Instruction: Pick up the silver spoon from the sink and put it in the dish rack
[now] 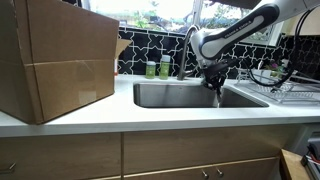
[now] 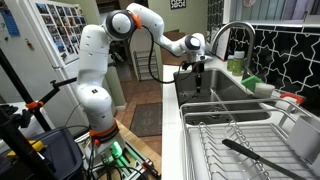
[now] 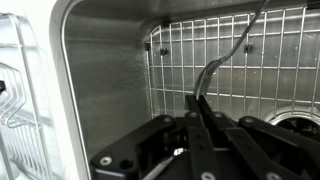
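Big brown cardboard box (image 1: 55,60) sits on the white countertop (image 1: 150,118), beside the basin. White robot arm (image 2: 95,70) reaches over the stainless steel sink (image 1: 165,96). Wire dish rack (image 2: 215,140) stands on the counter next to the sink, with a black utensil (image 2: 250,150) lying in it. A wire grid (image 3: 285,60) covers the sink floor.

Gripper (image 3: 195,103) hangs just over the basin in both exterior views (image 1: 213,82) (image 2: 197,78), pointing down. In the wrist view the fingers are drawn nearly together, pinching one end of the thin silver spoon (image 3: 214,68). The rest of the spoon sticks out past the fingertips over the grid. The spoon is at the sink, well apart from the rack. Can't tell whether its far end touches the grid.
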You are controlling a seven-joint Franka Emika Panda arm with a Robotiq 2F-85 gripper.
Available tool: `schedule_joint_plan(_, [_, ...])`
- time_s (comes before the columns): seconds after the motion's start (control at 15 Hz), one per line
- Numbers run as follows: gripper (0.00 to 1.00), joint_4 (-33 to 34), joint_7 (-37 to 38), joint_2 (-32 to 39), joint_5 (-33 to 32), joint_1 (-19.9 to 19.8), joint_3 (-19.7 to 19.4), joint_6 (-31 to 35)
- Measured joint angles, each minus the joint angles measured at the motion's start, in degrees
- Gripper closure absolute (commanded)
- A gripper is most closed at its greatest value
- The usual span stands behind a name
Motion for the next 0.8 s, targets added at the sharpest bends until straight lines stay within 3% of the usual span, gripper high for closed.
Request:
schedule_joint_plan(0.47, [0.95, 0.2, 0.5, -2.3, -4.8, -0.6, -0.8, -0.7])
schedule_joint_plan(0.8, [0.95, 0.2, 0.5, -5.8, -11.1, -1.7, -1.3, -5.7])
